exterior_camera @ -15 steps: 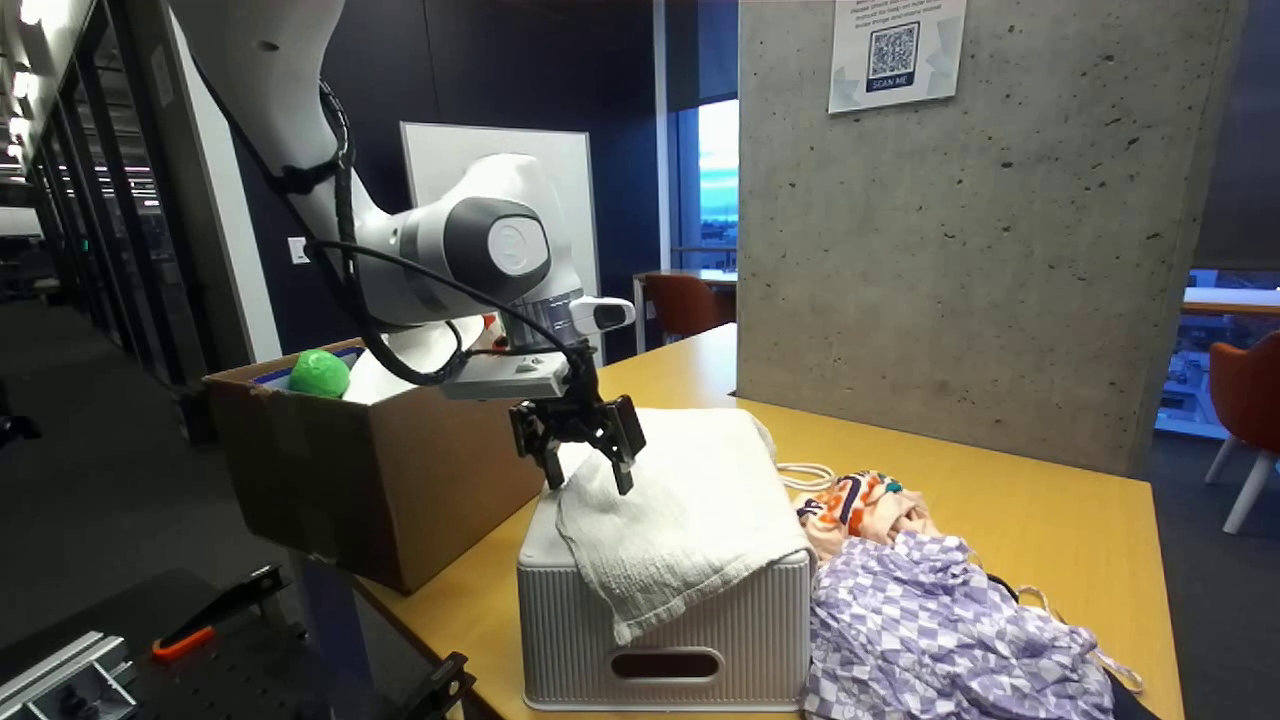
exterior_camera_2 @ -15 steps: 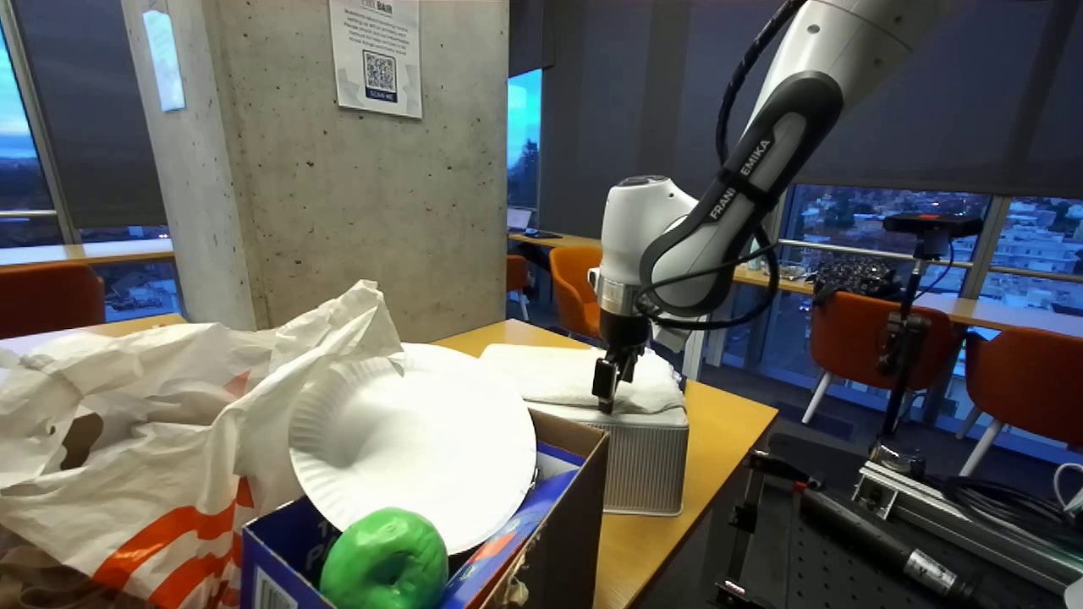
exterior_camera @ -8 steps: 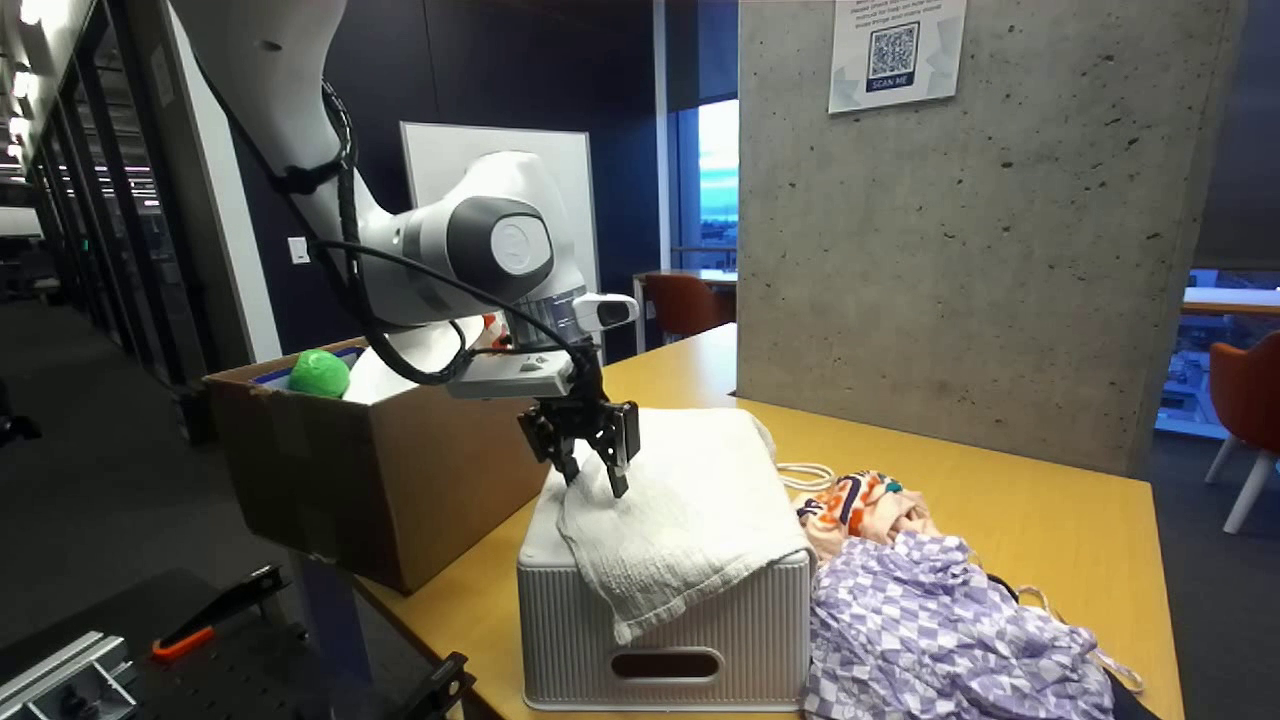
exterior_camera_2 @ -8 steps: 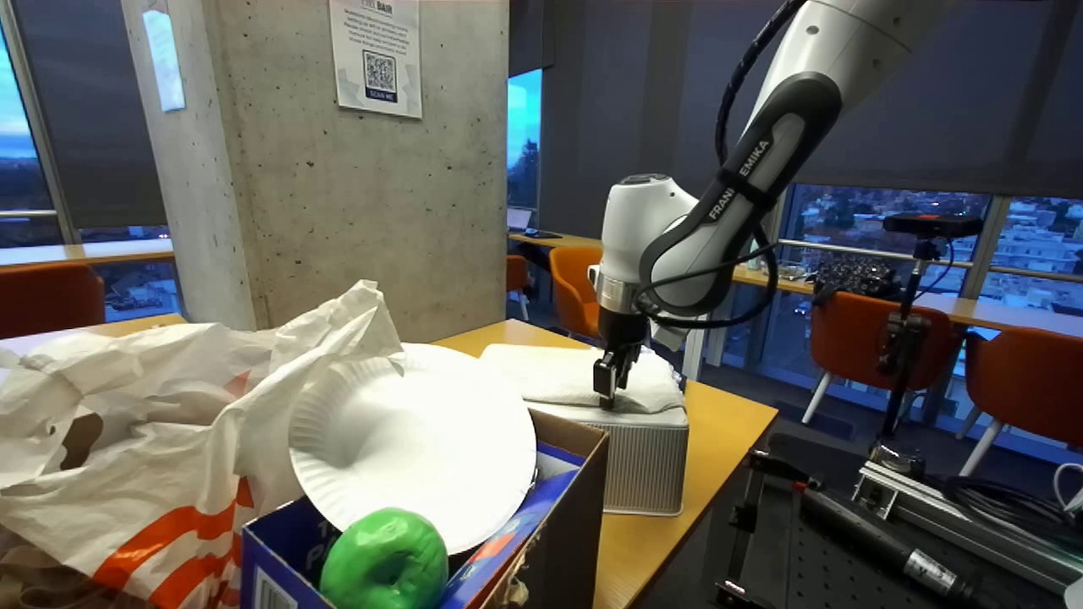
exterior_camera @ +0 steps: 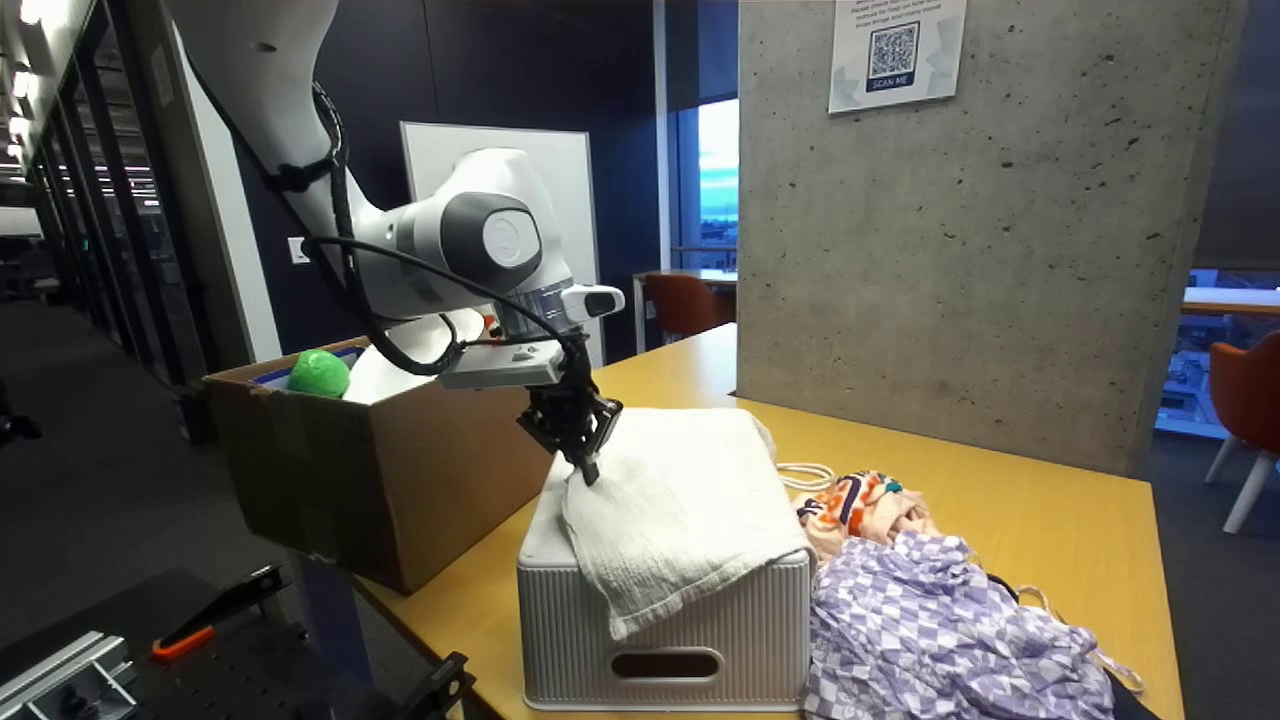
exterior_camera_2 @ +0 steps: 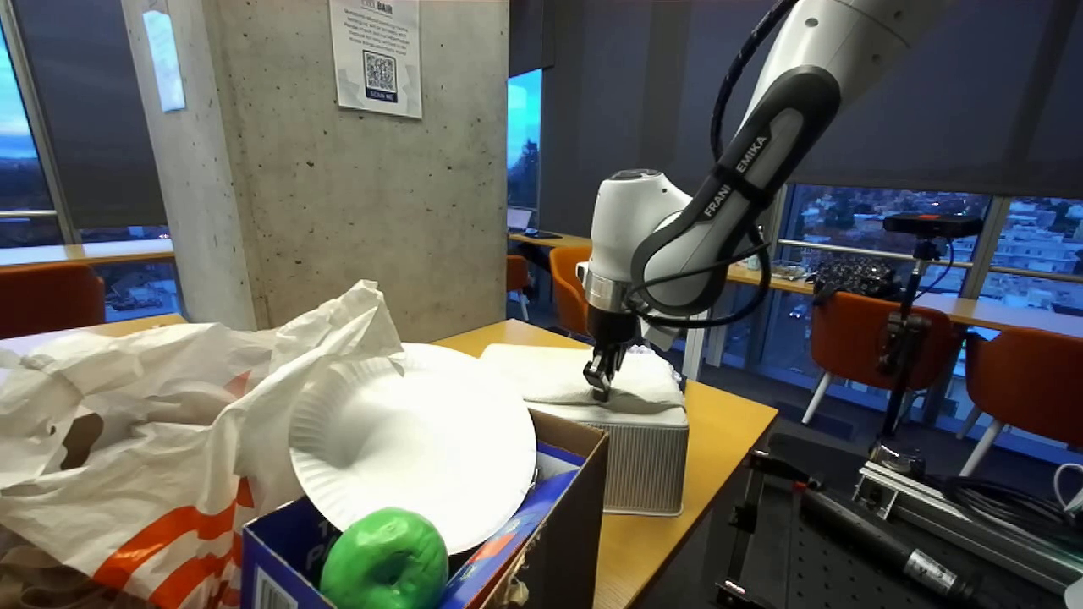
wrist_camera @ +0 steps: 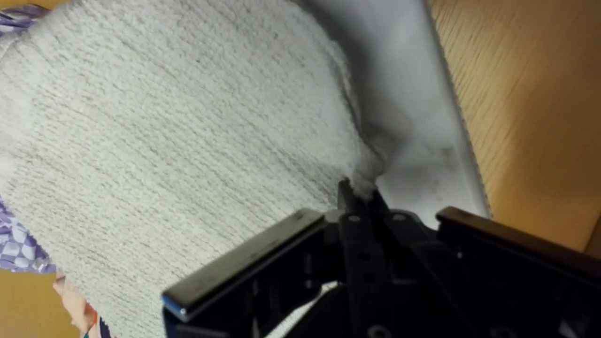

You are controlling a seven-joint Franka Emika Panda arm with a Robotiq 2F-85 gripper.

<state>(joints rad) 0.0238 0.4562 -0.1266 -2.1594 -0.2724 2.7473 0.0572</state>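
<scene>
Wrist view: my end effector [wrist_camera: 360,188] is pinching the white cloth [wrist_camera: 188,136], probably light and limp, by its bunched three-o'clock edge.

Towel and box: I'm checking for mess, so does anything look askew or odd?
The towel lies askew across the box, one corner hanging over the side with the handle hole; its edge is bunched where the tool pinches it. A faint brownish mark, perhaps dirt, shows on the box top in the wrist view.
</scene>
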